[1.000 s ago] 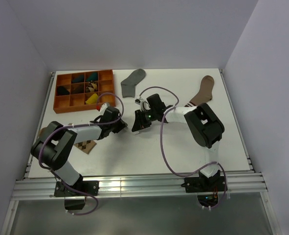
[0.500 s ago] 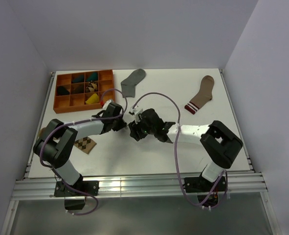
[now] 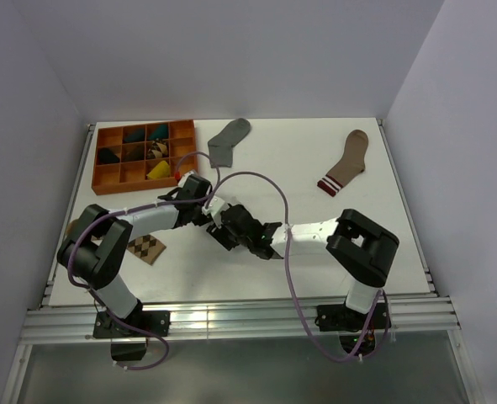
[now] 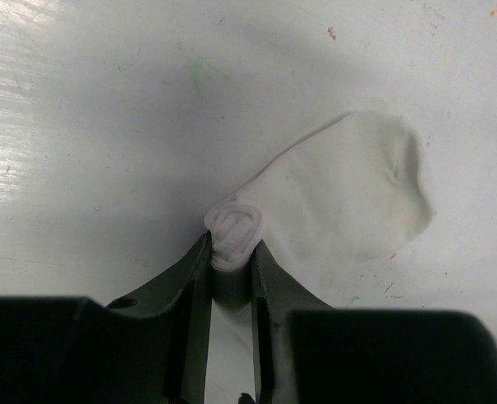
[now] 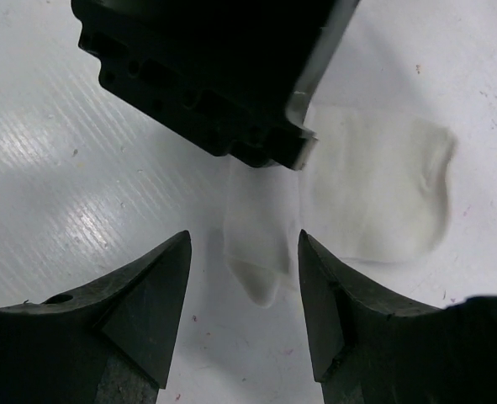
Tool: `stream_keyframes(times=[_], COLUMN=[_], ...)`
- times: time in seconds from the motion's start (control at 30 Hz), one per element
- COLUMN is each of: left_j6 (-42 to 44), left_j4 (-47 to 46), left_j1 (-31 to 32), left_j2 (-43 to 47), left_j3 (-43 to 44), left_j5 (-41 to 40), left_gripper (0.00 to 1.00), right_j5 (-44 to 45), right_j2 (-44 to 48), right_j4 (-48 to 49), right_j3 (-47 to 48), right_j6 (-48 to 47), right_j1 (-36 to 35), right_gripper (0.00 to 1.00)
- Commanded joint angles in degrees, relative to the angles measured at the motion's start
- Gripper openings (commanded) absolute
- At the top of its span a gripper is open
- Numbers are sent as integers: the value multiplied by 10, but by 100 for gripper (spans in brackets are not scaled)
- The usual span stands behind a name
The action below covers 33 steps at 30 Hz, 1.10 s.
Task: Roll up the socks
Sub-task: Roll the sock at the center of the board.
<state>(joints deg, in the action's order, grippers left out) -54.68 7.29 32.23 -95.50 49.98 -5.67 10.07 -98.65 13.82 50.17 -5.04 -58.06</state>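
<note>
Off the near right corner of the orange tray point(image 3: 102, 183), the white sock point(image 4: 349, 202) lies flat, one end wound into a tight roll point(image 4: 235, 229). Pinched narrowly on that roll, the left gripper point(image 4: 231, 252) likely keeps the coil from springing loose. The right gripper point(image 5: 244, 244) stands wide and empty, straddling the strip that juts past the left fingers, seemingly poised to take over. Just right of the tray's far corner, the grey sock point(image 3: 229, 139) waits. No brand, label or writing shows

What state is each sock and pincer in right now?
white sock: partly rolled, rolled end clamped, rest lying flat.
left pincer: shut on white sock's roll.
right pincer: open, over white sock.
grey sock: flat, unrolled.
striped-cuff sock: flat, unrolled.
</note>
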Motion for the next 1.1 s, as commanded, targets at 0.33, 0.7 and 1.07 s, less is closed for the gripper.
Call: stream_keyframes(times=[0.33, 0.7, 1.07], left_j6=[19, 15, -22], left_j4=[32, 16, -32], left_j1=[3, 3, 1], left_j2=[-17, 11, 81], left_j3=[7, -8, -59], left_j5=[24, 31, -8], left_gripper=[4, 35, 71], right_j5=[84, 11, -345], right_j2=[-65, -48, -55], right_j4=[16, 9, -31], right_j3=[37, 10, 28], right_j6=[-33, 21, 151], right_j1=[-35, -3, 167], right_gripper=[37, 0, 0])
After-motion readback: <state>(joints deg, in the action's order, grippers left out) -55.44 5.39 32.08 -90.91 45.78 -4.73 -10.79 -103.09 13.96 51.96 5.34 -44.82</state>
